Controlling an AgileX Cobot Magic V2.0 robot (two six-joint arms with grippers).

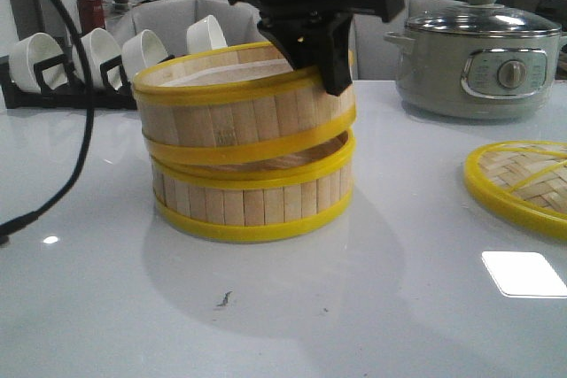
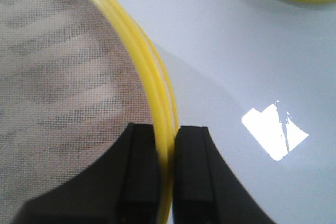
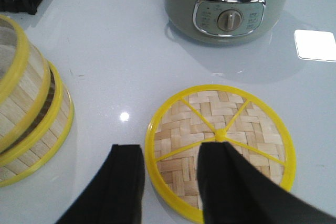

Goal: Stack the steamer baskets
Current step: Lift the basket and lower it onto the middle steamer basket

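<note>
Two steamer baskets sit at the centre-left of the front view, an upper basket (image 1: 239, 99) tilted on a lower basket (image 1: 252, 201). One woven bamboo lid (image 1: 523, 185) lies at the right edge. One grey electric pot (image 1: 478, 64) stands at the upper right. Four white cups (image 1: 35, 59) line a single black rack (image 1: 53, 95) at the upper left. Two grippers show: the left gripper (image 1: 332, 59) at the top centre and the right gripper (image 3: 170, 177) at the bottom of its wrist view.
</note>
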